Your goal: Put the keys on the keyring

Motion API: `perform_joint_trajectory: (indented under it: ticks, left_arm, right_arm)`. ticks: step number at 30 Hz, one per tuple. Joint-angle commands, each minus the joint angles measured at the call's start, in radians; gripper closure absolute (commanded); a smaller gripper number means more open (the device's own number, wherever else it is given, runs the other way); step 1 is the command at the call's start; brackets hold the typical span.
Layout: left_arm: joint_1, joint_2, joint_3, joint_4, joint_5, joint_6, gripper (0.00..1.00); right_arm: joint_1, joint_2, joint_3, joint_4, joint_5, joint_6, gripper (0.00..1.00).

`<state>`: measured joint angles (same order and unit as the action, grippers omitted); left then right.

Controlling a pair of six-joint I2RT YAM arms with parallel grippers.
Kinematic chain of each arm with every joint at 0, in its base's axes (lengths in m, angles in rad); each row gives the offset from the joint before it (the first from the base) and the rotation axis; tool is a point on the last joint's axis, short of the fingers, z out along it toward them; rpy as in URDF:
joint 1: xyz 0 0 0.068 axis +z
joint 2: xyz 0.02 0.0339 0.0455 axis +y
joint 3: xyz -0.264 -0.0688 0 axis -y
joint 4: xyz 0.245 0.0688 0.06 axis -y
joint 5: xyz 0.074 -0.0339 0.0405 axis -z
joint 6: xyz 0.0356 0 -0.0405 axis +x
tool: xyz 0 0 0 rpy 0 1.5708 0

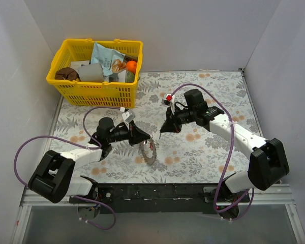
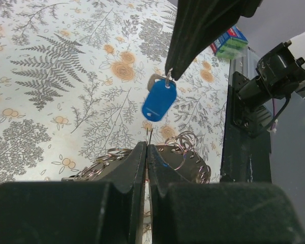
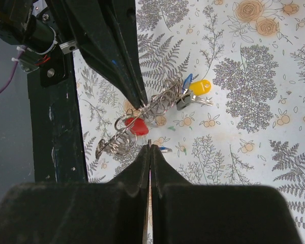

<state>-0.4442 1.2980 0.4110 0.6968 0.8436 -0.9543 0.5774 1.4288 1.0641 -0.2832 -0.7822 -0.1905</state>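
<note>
The keyring (image 1: pixel 148 151), a silver piece carrying several wire rings, hangs just above the flowered table between the arms. My left gripper (image 1: pixel 144 136) is shut on one thin ring of it; the left wrist view shows the wire pinched at the tips of the left gripper (image 2: pixel 147 147) and the keyring (image 2: pixel 185 155) below. My right gripper (image 1: pixel 162 131) is shut and holds a blue-capped key (image 2: pixel 159 100) that dangles from its tip just over the keyring. The right wrist view shows the right gripper (image 3: pixel 150 146) shut, and the keyring (image 3: pixel 160 104) carrying a red key (image 3: pixel 137 126), a yellow cap (image 3: pixel 200 87) and a blue cap (image 3: pixel 187 81).
A yellow basket (image 1: pixel 94 71) with packets and an orange stands at the back left. White walls close in the table on three sides. A black rail (image 1: pixel 157 192) runs along the near edge. A blue and green box (image 2: pixel 229 43) lies beyond the right fingers.
</note>
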Motion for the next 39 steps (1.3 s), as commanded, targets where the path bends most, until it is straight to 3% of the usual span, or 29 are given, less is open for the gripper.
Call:
perform_joint_trajectory:
  ticks: [1,13,39]
  left_arm:
    - [-0.033,-0.019,0.000,-0.002,0.048,0.045,1.00]
    - [-0.094,-0.063,-0.001,-0.083,0.011,0.134,1.00]
    - [-0.119,-0.098,0.008,-0.132,-0.061,0.195,1.00]
  right_arm:
    - [0.001,-0.005,0.004,0.010,-0.019,-0.023,0.99]
    - [0.010,-0.021,-0.023,-0.011,-0.049,-0.041,0.99]
    - [0.093,0.061,0.026,-0.128,-0.040,-0.069,0.99]
